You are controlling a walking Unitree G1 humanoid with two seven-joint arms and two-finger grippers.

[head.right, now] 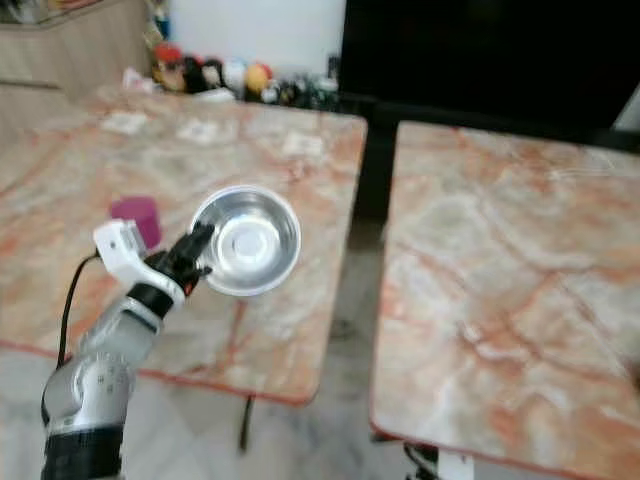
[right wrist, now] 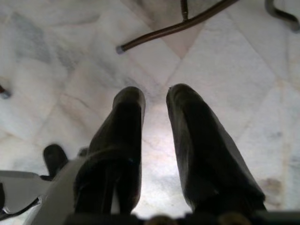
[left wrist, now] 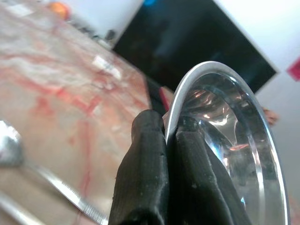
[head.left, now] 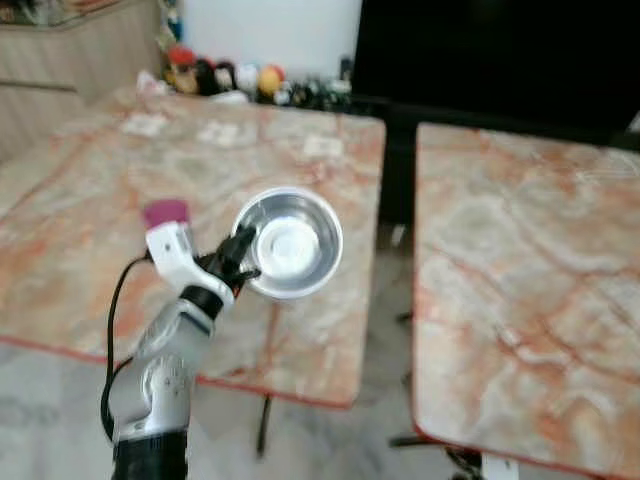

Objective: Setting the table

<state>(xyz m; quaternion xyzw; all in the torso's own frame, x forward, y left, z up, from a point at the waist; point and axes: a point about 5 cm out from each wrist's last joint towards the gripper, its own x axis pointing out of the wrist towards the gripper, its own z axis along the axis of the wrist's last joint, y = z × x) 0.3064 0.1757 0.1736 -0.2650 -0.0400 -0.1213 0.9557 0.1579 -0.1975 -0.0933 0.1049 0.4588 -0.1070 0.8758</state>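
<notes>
Steel, shiny and round, the shallow metal bowl (head.left: 288,243) hangs above the near right part of the left marble-patterned desk (head.left: 90,200), tilted so its hollow faces the head camera. The left gripper (left wrist: 169,136) holds it at the rim: in the left wrist view one black finger (left wrist: 145,164) lies outside the rim and the other inside, pressed tight on the thin edge. The silver left arm (head.left: 165,370) rises from the bottom edge of the head views, its lower part cut off.

A magenta cup-like object (head.left: 166,212) stands on the desk behind the wrist, half hidden by the white wrist housing; its shape is hard to tell. A silver spoon (left wrist: 11,150) lies blurred on the desk in the left wrist view. Small colourful figures (head.left: 225,78) line the far edge, too soft to identify.

A second marble-patterned desk (head.left: 520,280) stands to the right, across a gap.

The right gripper (right wrist: 154,105) points down at pale marble floor (right wrist: 225,75), fingers slightly apart and holding nothing, near dark metal furniture legs (right wrist: 173,28).
</notes>
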